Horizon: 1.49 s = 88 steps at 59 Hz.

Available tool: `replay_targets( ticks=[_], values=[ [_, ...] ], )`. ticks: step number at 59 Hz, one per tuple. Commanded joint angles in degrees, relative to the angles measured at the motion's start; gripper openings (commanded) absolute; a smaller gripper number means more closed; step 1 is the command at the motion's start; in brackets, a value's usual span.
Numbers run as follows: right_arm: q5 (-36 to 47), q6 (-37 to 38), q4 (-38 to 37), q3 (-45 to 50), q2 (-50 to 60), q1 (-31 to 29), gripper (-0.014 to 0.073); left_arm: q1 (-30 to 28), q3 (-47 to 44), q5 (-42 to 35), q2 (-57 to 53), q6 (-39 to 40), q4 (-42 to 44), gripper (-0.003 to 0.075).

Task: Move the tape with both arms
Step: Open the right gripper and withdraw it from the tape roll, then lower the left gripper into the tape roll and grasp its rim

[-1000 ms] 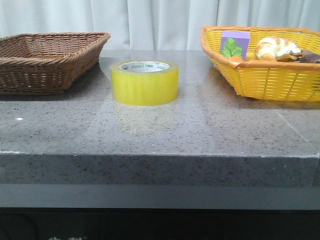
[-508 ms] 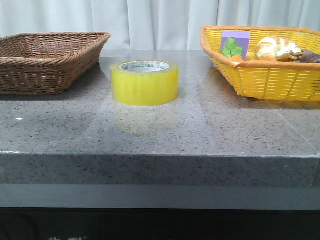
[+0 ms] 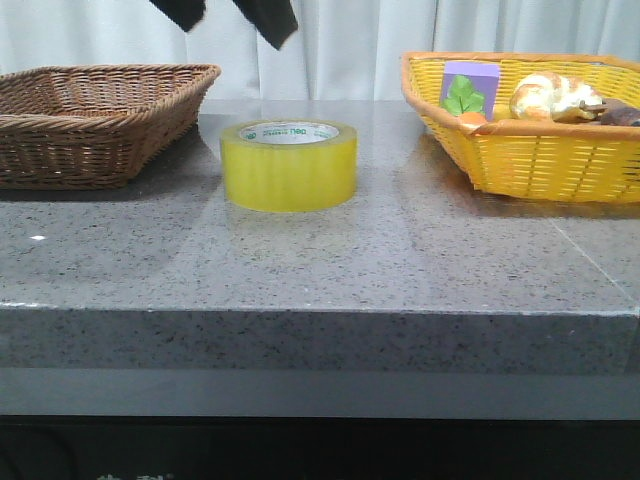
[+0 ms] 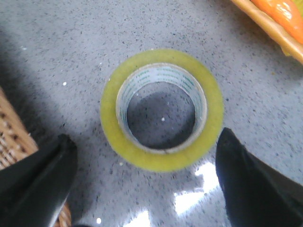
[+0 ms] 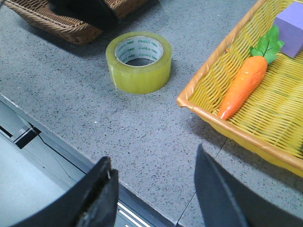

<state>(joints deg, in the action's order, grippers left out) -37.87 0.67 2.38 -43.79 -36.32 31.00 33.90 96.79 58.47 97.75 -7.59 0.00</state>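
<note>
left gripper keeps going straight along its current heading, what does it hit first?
Most likely the tape. The left gripper is open and points down at it, fingers set narrower than the roll, so they may pass into its hole and reach the table.

Yellow tape (image 3: pixel 289 165) flat on table (image 3: pixel 320 260)

I count one roll of tape (image 3: pixel 289 165), two baskets, one brown wicker (image 3: pixel 95 120) and one yellow (image 3: pixel 530 150), one toy carrot (image 5: pixel 244 85), one purple block (image 5: pixel 289 28), and two pincers, left (image 4: pixel 147 189) and right (image 5: pixel 156 198).
</note>
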Motion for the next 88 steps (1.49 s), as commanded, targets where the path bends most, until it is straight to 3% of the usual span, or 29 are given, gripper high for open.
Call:
replay_targets(
  ticks=[1, 16, 42, 48, 55, 65, 88],
  values=[
    [3.98, -0.04, 0.13, -1.36, 0.2, -0.18, 0.039, -1.2, 5.47, -0.32, 1.35, -1.73, -2.46, 0.0587],
    [3.98, -0.04, 0.13, -1.36, 0.2, -0.18, 0.039, -1.35, 12.22, 0.46, 9.85, -2.91, -1.9, 0.0587],
    [3.98, -0.04, 0.13, -1.36, 0.2, -0.18, 0.039, -2.38, 13.59, -0.12, 16.42, -2.91, 0.0, 0.0578],
    [3.98, -0.04, 0.13, -1.36, 0.2, -0.18, 0.039, -2.41, 13.59, -0.1, 16.52, -2.91, -0.94, 0.0492],
    [3.98, -0.04, 0.13, -1.36, 0.2, -0.18, 0.039, -2.41, 13.59, 0.7, 16.52, -2.91, -0.94, 0.0279],
    [3.98, -0.04, 0.13, -1.36, 0.2, -0.18, 0.039, -2.41, 13.59, 1.74, 16.41, -2.91, -0.94, 0.0111],
    [3.98, -0.04, 0.13, -1.36, 0.2, -0.18, 0.039, -2.41, 23.4, 7.37, 16.31, -2.81, -1.85, 0.0092]
  ],
)
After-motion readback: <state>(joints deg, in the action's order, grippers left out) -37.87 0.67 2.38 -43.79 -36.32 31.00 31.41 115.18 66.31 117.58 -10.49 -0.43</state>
